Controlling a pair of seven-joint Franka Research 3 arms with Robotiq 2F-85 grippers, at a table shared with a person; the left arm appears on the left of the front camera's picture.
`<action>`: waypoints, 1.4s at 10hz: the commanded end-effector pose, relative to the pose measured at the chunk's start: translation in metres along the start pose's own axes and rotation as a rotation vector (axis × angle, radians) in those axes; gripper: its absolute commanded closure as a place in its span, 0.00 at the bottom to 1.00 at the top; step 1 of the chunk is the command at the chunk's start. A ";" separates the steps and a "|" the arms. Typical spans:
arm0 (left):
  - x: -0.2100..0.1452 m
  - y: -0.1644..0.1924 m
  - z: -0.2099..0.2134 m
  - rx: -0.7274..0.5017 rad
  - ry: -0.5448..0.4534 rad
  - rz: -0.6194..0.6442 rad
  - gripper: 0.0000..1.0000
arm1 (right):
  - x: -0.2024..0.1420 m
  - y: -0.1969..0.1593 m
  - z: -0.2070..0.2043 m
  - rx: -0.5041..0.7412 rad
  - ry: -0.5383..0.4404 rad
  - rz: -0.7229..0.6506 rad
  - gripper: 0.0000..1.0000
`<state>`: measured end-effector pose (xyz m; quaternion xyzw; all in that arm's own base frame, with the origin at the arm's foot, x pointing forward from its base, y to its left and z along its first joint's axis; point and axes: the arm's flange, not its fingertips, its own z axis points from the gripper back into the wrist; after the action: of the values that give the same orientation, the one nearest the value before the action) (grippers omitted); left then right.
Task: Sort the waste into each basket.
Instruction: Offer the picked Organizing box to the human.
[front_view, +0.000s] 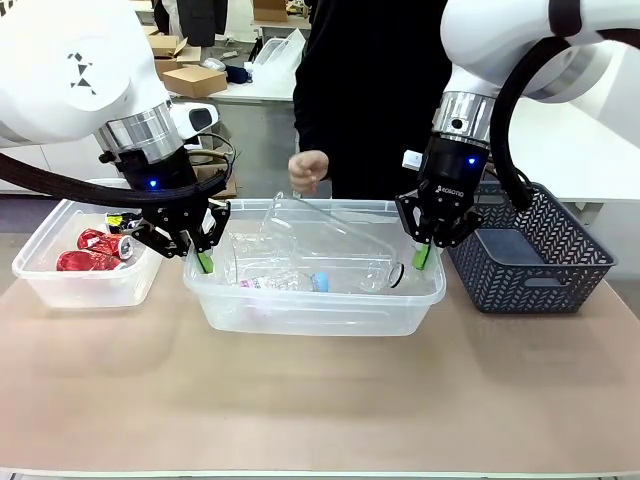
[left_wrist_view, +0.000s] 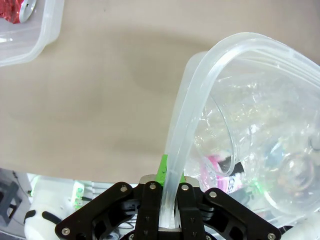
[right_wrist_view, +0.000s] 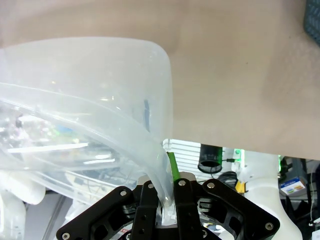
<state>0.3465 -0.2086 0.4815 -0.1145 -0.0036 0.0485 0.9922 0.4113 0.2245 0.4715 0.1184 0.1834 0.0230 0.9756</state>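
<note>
A wide clear tub (front_view: 300, 310) is held up over mid-table and holds clear plastic bottles (front_view: 285, 280), one with a pink label (left_wrist_view: 217, 165) and a blue cap (front_view: 320, 282). A large clear bottle (front_view: 330, 222) lies tilted inside it. My left gripper (front_view: 203, 262) is shut on the wide tub's left rim (left_wrist_view: 175, 150), which runs between its fingers. At the right rim (right_wrist_view: 150, 145) my right gripper (front_view: 421, 257) is shut in the same way. Red cans (front_view: 88, 255) and a black-and-yellow can (front_view: 120, 220) lie in the small clear tub (front_view: 60, 285) on the left. The dark lattice basket (front_view: 530, 255) stands at the right.
A person in black stands at the far side, one hand (front_view: 310, 170) held above the wide tub's back edge. The near half of the tan tabletop (front_view: 320, 400) is bare. A corner of the can tub (left_wrist_view: 30, 35) lies close to my left gripper.
</note>
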 end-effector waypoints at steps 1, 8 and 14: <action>0.003 0.002 0.004 -0.011 -0.009 0.016 0.96 | -0.003 0.002 0.004 0.007 -0.005 0.010 0.96; 0.003 0.002 0.004 -0.011 -0.009 0.016 0.96 | 0.000 0.000 0.000 0.000 0.000 0.000 0.96; 0.130 -0.007 0.054 -0.077 -0.130 -0.040 0.96 | 0.145 0.030 0.070 0.007 0.095 0.079 0.96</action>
<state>0.4543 -0.1843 0.5241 -0.1240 -0.0509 0.0365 0.9903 0.5508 0.2407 0.4799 0.1401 0.1950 0.0582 0.9690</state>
